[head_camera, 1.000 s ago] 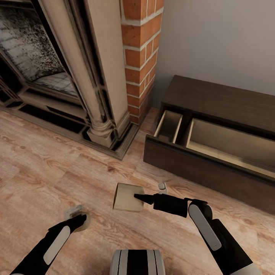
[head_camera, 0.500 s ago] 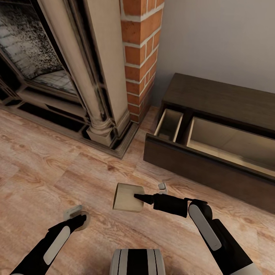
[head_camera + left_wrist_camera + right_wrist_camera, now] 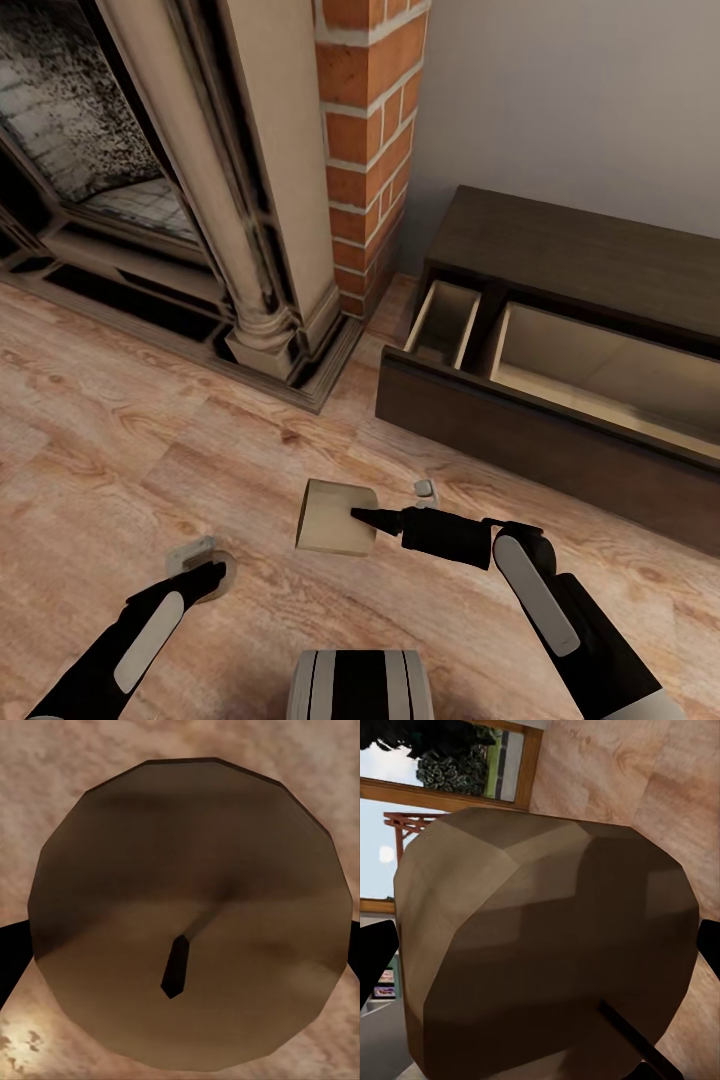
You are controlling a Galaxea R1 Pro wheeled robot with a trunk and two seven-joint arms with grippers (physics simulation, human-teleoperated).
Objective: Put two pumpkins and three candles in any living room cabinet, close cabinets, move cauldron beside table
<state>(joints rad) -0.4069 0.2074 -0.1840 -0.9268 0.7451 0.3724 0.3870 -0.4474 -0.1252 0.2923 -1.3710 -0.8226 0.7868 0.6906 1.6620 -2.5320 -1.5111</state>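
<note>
Both arms stretched forward and low over the wood floor (image 3: 120,420). Right claw (image 3: 362,517) pinching 1 candle (image 3: 335,516), held on its side above the floor. Left claw (image 3: 212,575) closed around another candle (image 3: 193,553), wick seen up close from the left wrist (image 3: 176,971). Ahead and to the right, the dark cabinet (image 3: 560,250) against the wall, 1 drawer (image 3: 520,440) pulled out. 2 pale compartments inside, nothing seen in them. Stone fireplace (image 3: 200,200) and brick column (image 3: 370,150) to the left.
</note>
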